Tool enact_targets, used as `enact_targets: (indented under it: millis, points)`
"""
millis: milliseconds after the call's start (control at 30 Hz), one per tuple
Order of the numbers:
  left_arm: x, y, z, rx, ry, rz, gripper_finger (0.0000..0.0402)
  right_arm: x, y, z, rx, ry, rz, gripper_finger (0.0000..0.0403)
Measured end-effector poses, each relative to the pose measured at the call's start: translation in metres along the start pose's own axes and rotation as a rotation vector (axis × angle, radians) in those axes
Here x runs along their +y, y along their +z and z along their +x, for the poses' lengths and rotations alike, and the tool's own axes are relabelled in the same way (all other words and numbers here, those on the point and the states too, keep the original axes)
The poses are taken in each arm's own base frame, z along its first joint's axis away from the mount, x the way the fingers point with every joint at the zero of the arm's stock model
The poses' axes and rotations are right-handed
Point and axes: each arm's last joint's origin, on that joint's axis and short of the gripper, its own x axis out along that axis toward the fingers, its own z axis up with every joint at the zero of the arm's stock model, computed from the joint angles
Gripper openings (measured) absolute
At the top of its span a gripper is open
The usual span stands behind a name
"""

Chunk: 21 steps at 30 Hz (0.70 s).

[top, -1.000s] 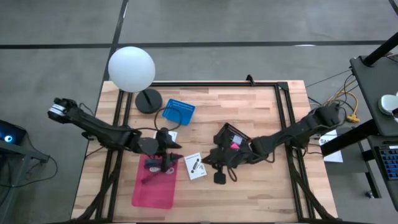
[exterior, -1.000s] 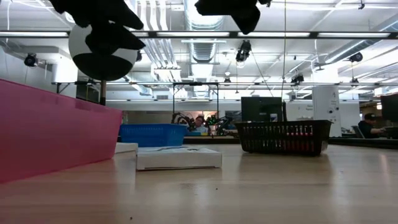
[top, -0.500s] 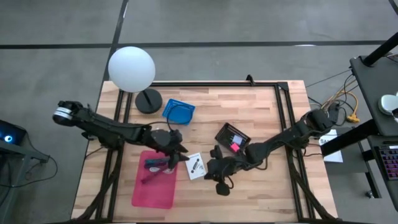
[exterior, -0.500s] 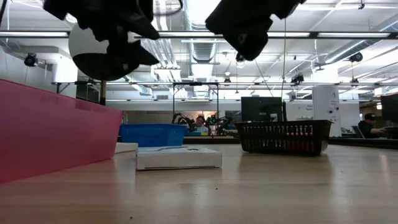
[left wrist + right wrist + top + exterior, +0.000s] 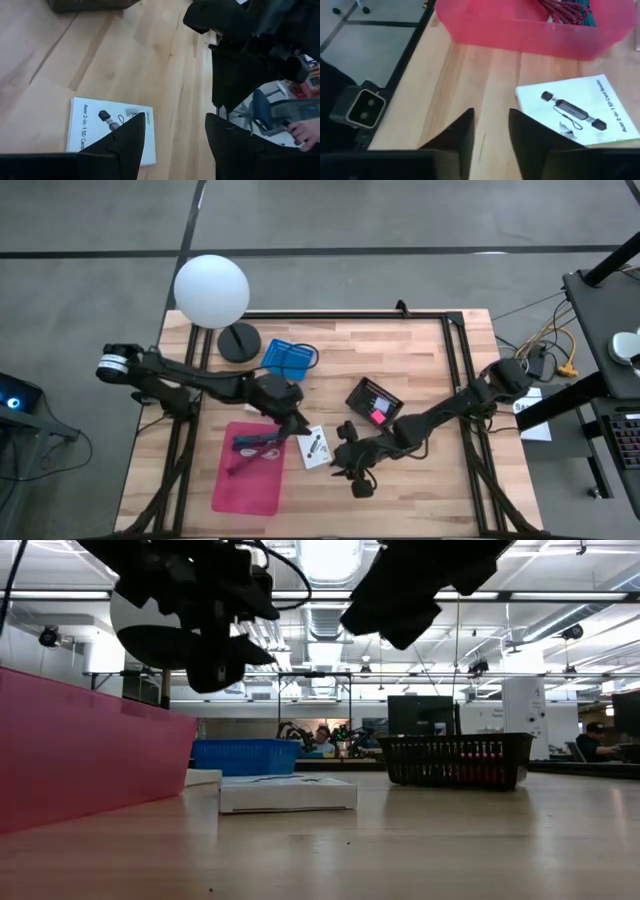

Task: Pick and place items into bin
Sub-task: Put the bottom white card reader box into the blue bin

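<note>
As laid out on the wooden table (image 5: 420, 370), left to right:

Left arm: reaches in from the left edge; left gripper (image 5: 293, 423) hangs over the far left corner of the card, fingers (image 5: 127, 142) apart, nothing between them.

Pink bin (image 5: 248, 470): front left of the table, just beside the card; holds a tangle of purple, magenta and teal items (image 5: 256, 444).

White lamp (image 5: 212, 291): rear left corner, on a dark round base.

Blue tray (image 5: 289, 359): rear, right of the lamp base.

Card (image 5: 314, 447): white, black printed marks, flat on the table between bin and right gripper; not in the bin.

Right gripper (image 5: 345, 458): just right of the card, above the table; fingers (image 5: 460, 135) slightly parted, empty.

Black basket (image 5: 374, 400): centre, something magenta inside.

Right arm: stretches in from the right edge.
</note>
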Motion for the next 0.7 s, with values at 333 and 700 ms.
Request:
enact_targets:
  millis: [333, 700]
  points:
    - [0.034, 0.000, 0.028, 0.138, -0.040, -0.232, 0.0191, 0.001, -0.012, 0.008, 0.048, 0.003, -0.013, 0.0188]
    - [0.058, 0.002, 0.040, 0.140, 0.013, -0.294, 0.0191, 0.003, -0.014, 0.008, 0.048, 0.002, -0.124, 0.0198]
